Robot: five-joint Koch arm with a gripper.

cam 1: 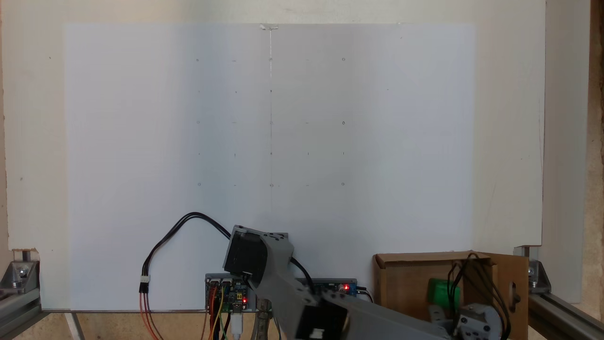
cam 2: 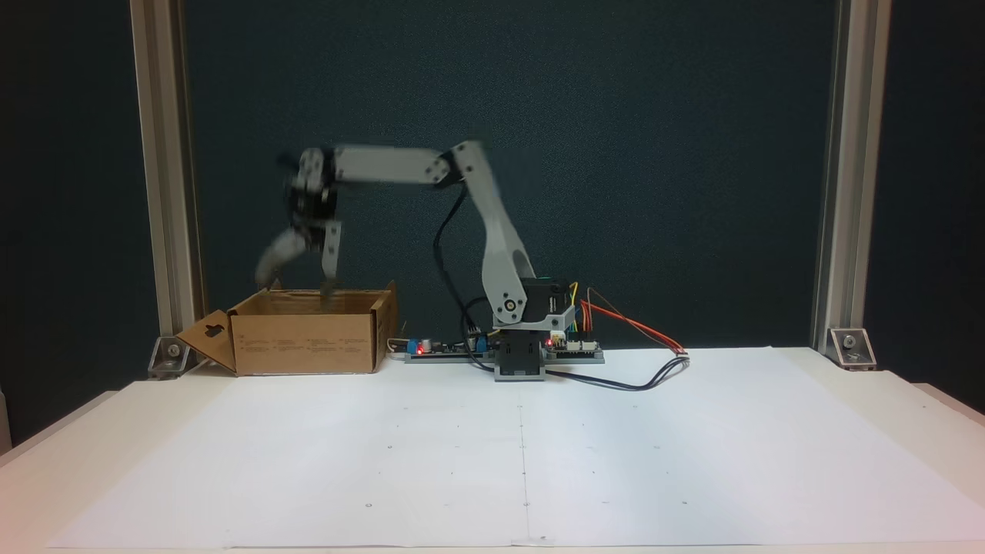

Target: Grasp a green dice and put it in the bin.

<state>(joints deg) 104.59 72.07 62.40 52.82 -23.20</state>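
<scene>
The pincer (cam 2: 296, 278) hangs with its jaws spread apart directly over the bin (cam 2: 308, 342) at the bench's back left corner; the green dice (cam 1: 442, 291) shows inside the bin, below the tips.

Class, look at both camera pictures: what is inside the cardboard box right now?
In a fixed view from above, the green dice shows inside the cardboard box, partly behind black cables. In the side view the box walls cover its contents; the open gripper hangs above.
</scene>
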